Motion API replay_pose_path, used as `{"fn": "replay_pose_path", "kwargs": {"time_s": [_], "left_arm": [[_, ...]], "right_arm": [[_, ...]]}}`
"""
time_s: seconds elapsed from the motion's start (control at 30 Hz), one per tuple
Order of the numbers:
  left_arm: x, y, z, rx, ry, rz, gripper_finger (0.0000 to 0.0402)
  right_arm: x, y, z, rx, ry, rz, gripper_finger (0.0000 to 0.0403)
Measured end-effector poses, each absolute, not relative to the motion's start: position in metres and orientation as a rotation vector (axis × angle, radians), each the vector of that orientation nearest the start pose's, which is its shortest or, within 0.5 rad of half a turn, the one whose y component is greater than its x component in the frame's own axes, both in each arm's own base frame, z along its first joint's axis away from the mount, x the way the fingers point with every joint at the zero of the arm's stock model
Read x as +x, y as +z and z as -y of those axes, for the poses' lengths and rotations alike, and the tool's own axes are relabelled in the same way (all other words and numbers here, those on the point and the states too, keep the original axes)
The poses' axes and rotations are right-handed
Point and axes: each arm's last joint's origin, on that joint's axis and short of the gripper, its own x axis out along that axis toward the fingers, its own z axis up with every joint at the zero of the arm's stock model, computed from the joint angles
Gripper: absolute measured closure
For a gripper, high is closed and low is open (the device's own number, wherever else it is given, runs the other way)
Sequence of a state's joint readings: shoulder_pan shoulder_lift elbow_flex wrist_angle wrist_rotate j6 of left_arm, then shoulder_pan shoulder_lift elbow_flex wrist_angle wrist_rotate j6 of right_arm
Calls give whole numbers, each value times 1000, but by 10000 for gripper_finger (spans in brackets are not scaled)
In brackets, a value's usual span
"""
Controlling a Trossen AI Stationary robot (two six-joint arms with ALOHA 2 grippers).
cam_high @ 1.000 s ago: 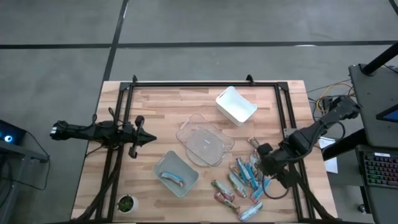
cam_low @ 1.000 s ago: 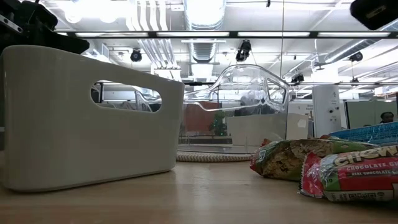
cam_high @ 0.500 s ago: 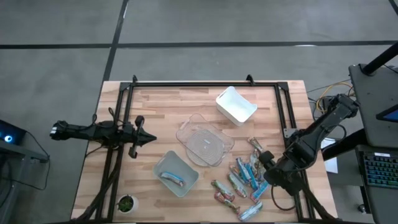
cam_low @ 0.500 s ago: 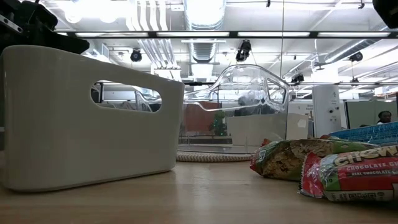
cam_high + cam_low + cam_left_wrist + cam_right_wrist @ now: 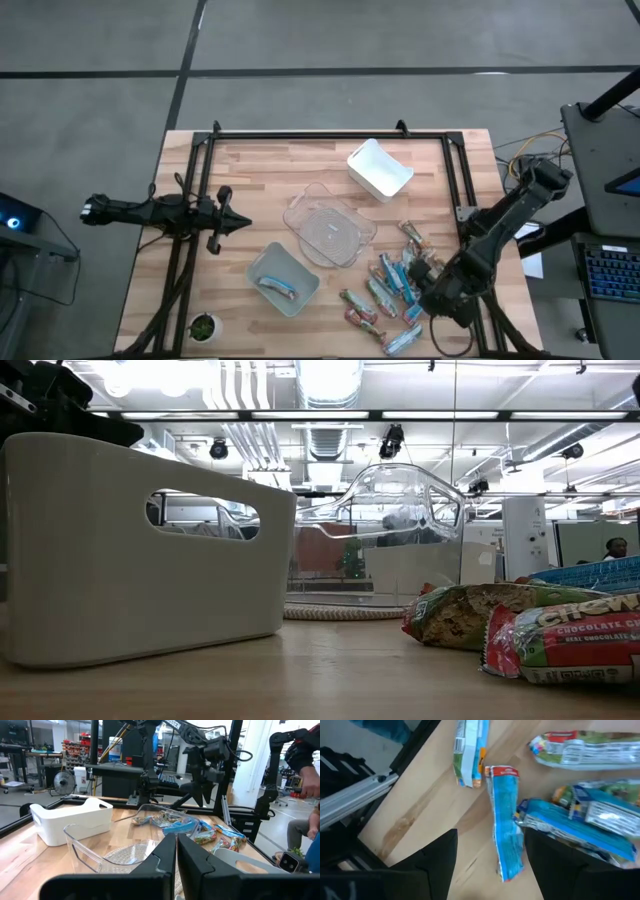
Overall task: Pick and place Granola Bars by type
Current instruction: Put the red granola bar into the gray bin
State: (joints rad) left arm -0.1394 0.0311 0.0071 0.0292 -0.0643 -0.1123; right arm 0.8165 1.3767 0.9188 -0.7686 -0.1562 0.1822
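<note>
Right gripper is hovering open-fingered, straddling a blue bar at five o'clock, lining up to grasp; left gripper is waiting closed at nine.

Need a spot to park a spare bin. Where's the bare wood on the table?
Free: far-left corner, between the white bin and the left gripper; near-left strip beside the grey bin. Crowded: near-right, granola bars piled under the open right gripper; clear bin fills the centre.
</note>
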Motion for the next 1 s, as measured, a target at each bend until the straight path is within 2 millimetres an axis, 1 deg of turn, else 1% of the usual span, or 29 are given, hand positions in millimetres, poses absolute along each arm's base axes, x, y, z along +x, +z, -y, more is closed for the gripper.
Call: {"fn": "replay_pose_path", "kwargs": {"time_s": [0.17,0.47,0.8,1.0], "left_arm": [[98,166,12,-113,-75,1,401],[98,166,12,-113,-75,1,401],[98,166,12,-113,-75,1,401],[98,166,12,-113,-75,1,401]], "right_arm": [[166,204,-191,-301,727,-1317,183],[163,190,-185,-345,597,-1340,183],[155,187,-191,-346,605,-1348,183],[154,181,-191,-338,609,-1331,183]]}}
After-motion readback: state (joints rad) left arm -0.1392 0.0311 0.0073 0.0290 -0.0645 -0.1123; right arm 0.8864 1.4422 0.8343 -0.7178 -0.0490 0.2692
